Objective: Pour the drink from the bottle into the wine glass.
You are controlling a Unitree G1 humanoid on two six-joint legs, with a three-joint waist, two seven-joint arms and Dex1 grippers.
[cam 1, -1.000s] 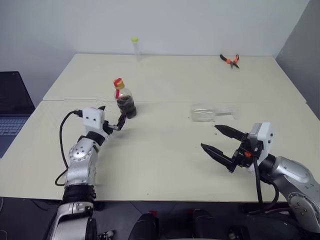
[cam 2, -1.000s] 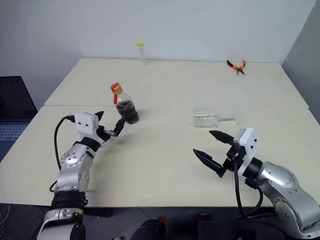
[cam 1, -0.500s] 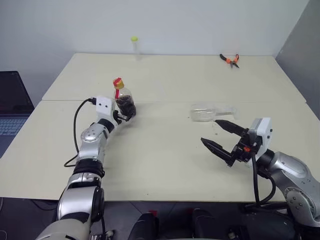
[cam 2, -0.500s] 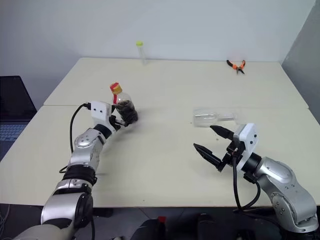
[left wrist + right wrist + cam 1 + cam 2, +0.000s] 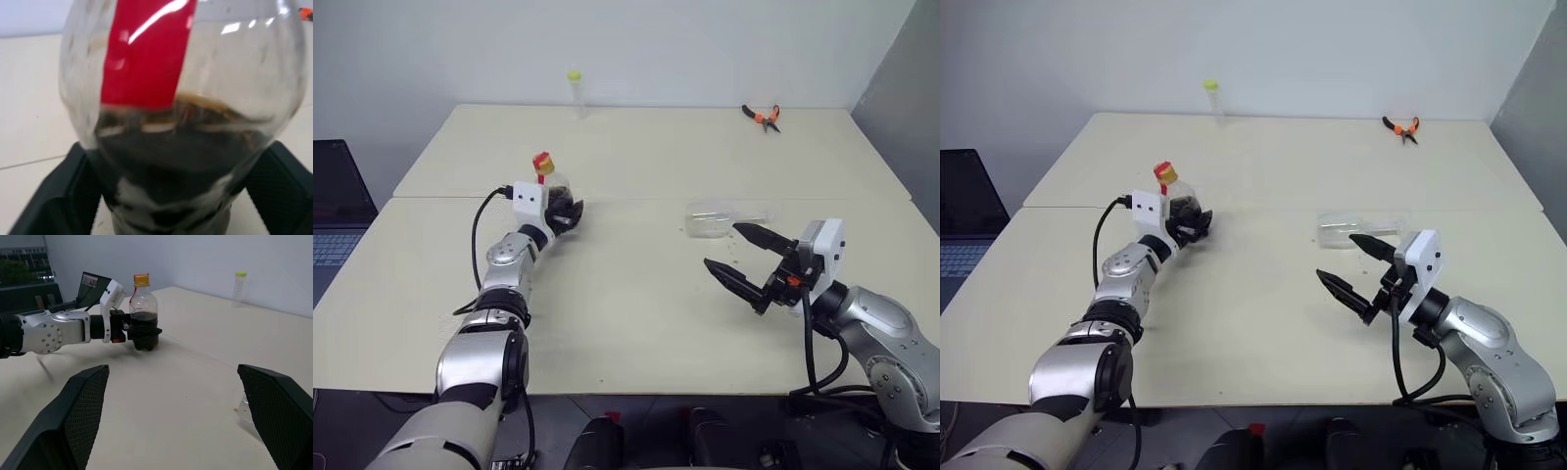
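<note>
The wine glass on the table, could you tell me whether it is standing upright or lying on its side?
Lying on its side. The wine glass rests flat on the table, its bowl and stem level along the surface.

one bottle (image 5: 556,196) of dark drink (image 5: 171,166), one wine glass (image 5: 720,219) lying on its side, one yellow-capped clear tube (image 5: 576,92), one pair of orange-handled pliers (image 5: 762,117), one laptop (image 5: 335,201), all counted around two pale desks (image 5: 646,147) pushed edge to edge.
</note>
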